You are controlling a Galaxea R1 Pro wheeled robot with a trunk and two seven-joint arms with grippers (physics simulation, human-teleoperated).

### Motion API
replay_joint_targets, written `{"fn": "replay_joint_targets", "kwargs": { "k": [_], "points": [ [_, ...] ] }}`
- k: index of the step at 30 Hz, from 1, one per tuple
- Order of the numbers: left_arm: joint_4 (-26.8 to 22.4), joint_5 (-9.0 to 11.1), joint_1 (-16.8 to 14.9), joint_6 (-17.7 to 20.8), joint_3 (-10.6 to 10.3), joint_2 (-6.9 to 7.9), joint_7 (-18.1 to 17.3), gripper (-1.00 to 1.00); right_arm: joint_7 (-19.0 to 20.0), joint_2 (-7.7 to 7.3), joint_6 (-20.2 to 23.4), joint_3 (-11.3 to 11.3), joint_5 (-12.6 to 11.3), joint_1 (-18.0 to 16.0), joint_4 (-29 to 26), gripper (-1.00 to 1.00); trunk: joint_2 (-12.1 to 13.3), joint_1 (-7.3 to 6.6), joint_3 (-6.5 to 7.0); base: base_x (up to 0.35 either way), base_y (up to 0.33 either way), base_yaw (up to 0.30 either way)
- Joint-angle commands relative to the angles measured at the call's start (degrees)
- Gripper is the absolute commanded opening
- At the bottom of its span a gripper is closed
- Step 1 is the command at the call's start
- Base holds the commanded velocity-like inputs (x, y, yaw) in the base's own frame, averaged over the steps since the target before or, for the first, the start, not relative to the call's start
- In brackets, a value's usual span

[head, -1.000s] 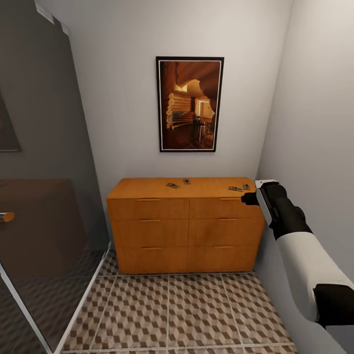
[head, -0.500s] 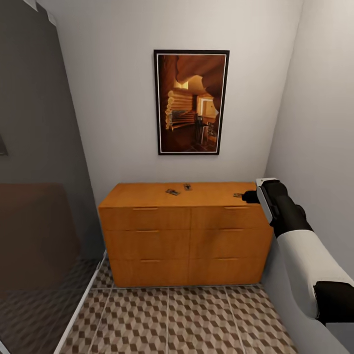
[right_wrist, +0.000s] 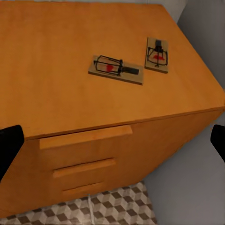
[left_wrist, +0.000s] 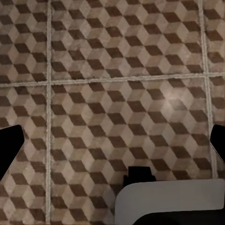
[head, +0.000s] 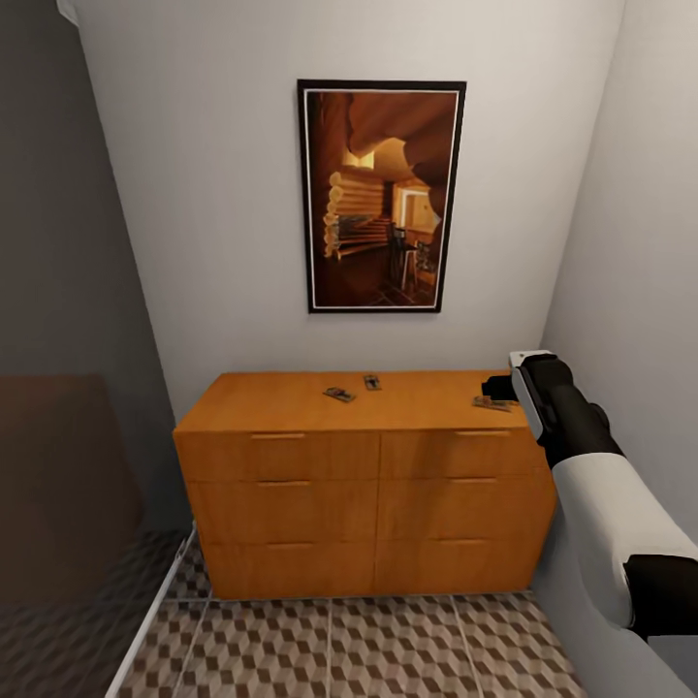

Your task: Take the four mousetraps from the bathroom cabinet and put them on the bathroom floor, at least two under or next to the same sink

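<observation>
Against the back wall, under a framed picture (head: 382,196) of a log-walled room, stands the cabinet (head: 364,482), and the mousetraps lie on its flat top — two near the middle (head: 339,394) (head: 371,382) and two at the right-hand end, one long (right_wrist: 116,69) and one squarer (right_wrist: 157,54), close together but apart. The right tool (right_wrist: 112,140) hangs out in front of that end with its dark tips wide apart and nothing between them; my guess is the arm is raised this way so the nearest pair falls within easy reach. The left tool (left_wrist: 112,140) points straight down at the bathroom floor (left_wrist: 112,70), its tips likewise spread and empty, kept low and out of the way. None of the traps has reached the cube-patterned tiles yet. Plain pale walls close the corner in tightly, and a dark glassy panel (head: 68,339) runs along the left.
</observation>
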Motion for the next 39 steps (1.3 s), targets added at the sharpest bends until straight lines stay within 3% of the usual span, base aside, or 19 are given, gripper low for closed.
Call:
{"fn": "replay_joint_targets", "kwargs": {
  "k": [1, 9, 19, 33, 39],
  "points": [
    [-0.1, 0.0, 0.0, -0.1, 0.0, 0.0, 0.0, 1.0, 0.1, -0.19, 0.2, 0.0, 0.1, 0.0, -0.1, 1.0, 0.0, 0.03, -0.05, 0.331, 0.0, 0.0],
    [-0.1, -0.1, 0.0, -0.1, 0.0, 0.02, 0.0, 1.0, 3.1, -2.45, 0.2, -0.6, -0.1, 0.0, -0.1, 1.0, 0.0, 0.03, -0.05, 0.203, 0.0, 0.0],
    [-0.1, -0.1, 0.0, -0.1, 0.0, 0.03, 0.0, 1.0, 6.1, -5.53, 0.2, -3.7, 0.0, 0.0, -0.1, 1.0, 0.0, 0.03, -0.05, 0.026, 0.0, 0.0],
    [-0.1, 0.0, 0.0, -0.1, 0.0, 0.01, 0.0, 1.0, 6.7, -8.01, 0.2, -4.4, -0.1, 0.0, -0.1, 1.0, 0.0, 0.03, -0.05, 0.002, 0.0, 0.0],
    [-0.1, 0.0, 0.0, -0.1, 0.0, 0.02, 0.0, 1.0, 6.7, -8.32, 0.2, -4.3, -0.1, 0.0, -0.1, 1.0, 0.0, 0.03, -0.05, 0.0, 0.0, 0.0]
  ]
}}
